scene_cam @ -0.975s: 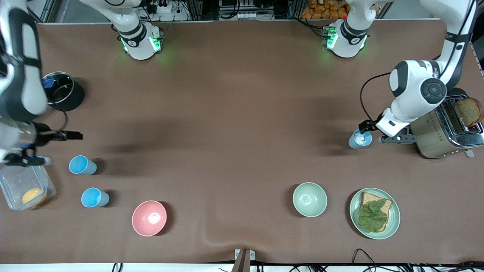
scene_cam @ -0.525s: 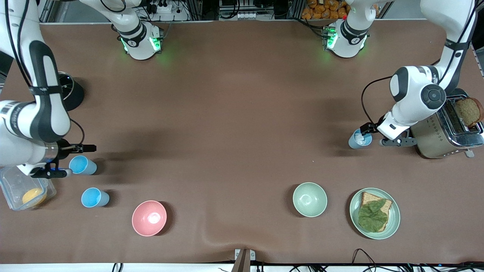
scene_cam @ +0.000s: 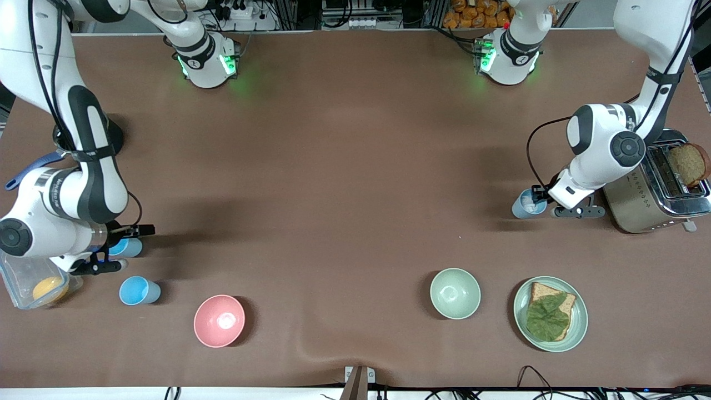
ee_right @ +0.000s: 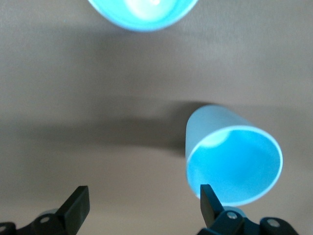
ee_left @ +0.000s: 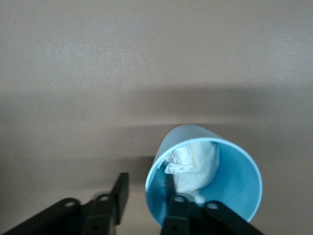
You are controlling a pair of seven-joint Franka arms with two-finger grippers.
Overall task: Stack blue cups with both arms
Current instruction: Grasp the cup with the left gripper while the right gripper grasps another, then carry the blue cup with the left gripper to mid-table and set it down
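a robotics lab: two arms bolted to a brown-covered table (scene_cam: 355,139), cables and aluminium framing (scene_cam: 289,14) at twelve o'clock.

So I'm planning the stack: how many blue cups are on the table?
3. One stands by the toaster, paper wad inside, at the left end effector. Two near the container: one at the right end effector, one nearer the camera.

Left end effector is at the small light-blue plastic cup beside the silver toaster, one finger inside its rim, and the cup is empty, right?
Not empty: the left wrist view shows crumpled white paper inside the small light-blue plastic cup. The rest stands: the left end effector has one finger inside its rim, beside the silver toaster.
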